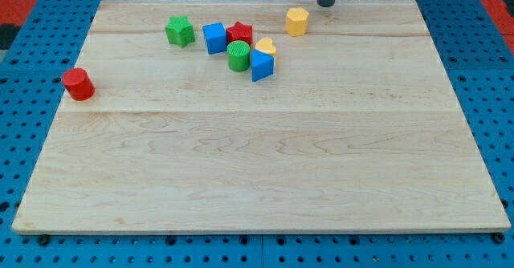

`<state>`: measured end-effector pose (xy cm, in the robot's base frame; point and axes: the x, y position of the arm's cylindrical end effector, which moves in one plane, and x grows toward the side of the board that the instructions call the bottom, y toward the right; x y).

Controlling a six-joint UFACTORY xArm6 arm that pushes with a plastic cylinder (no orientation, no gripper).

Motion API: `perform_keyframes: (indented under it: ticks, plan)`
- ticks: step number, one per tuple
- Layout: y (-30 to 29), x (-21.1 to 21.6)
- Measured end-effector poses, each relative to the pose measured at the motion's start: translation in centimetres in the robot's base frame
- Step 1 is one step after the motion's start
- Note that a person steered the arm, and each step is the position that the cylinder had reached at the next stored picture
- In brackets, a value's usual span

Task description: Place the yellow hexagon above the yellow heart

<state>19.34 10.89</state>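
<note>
The yellow hexagon (pixel 297 21) sits near the board's top edge, right of centre. The yellow heart (pixel 267 46) lies below and to the left of it, partly hidden behind a blue triangular block (pixel 262 65). My tip (pixel 326 3) is at the view's top, just above and to the right of the yellow hexagon, a small gap apart from it.
A red star (pixel 239 33), a blue cube (pixel 214 38) and a green cylinder (pixel 238 56) cluster left of the heart. A green star (pixel 180 31) lies further left. A red cylinder (pixel 78 84) stands at the left edge of the wooden board (pixel 257 180).
</note>
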Motion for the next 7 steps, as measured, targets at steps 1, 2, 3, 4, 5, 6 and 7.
perform_keyframes:
  ticks: [1,2,3,4,5,6,7]
  plan:
    - [-0.7,2.1]
    - [-2.4,3.9]
    - [-4.7,5.2]
    - [-5.8,5.7]
    - [-5.8,3.8]
    - [-5.4,3.9]
    - [-5.4,5.4]
